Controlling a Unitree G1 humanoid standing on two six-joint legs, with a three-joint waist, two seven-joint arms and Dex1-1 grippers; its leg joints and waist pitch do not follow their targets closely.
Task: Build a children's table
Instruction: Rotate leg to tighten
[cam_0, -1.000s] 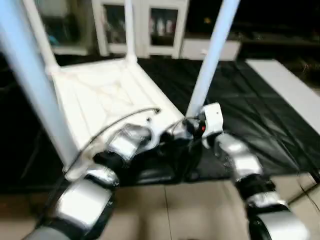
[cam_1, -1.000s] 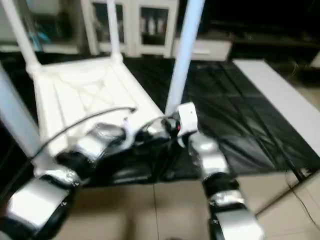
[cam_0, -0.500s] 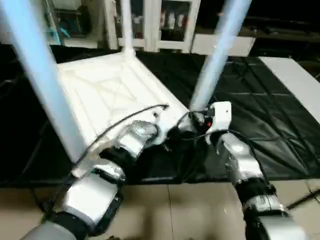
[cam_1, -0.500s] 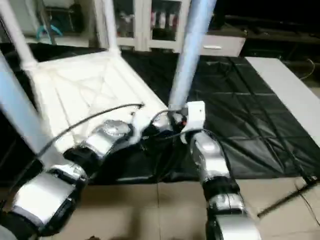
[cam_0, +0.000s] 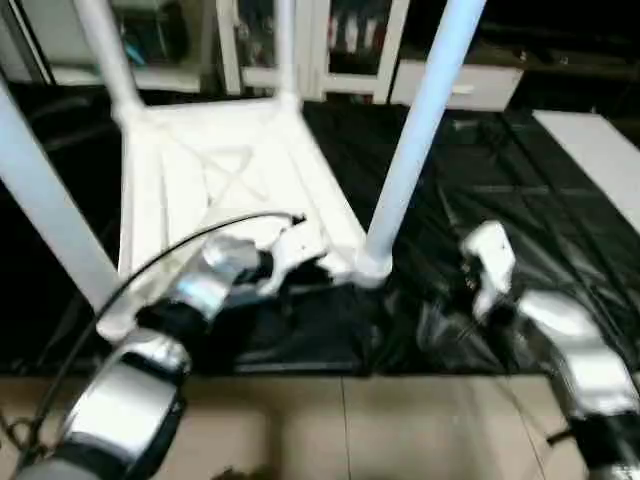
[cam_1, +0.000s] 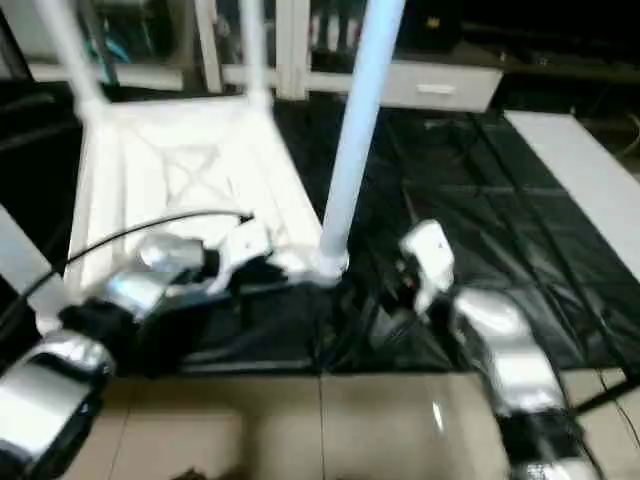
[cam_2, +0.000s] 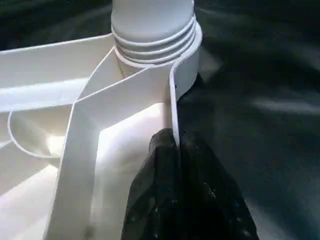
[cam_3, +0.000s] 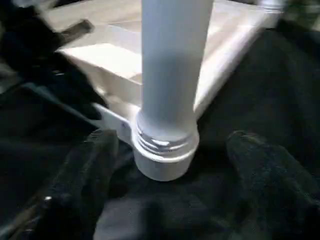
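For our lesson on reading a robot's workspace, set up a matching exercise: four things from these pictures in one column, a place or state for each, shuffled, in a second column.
Things:
1. left gripper
2. right gripper
3. near leg
4. tabletop

States:
A. lies underside up on the black mat
B. open, a finger on each side of the corner socket
C. stands upright, threads showing at the socket
D. shut on the tabletop's rim

Pairs: 1-D, 2-B, 3-C, 4-A
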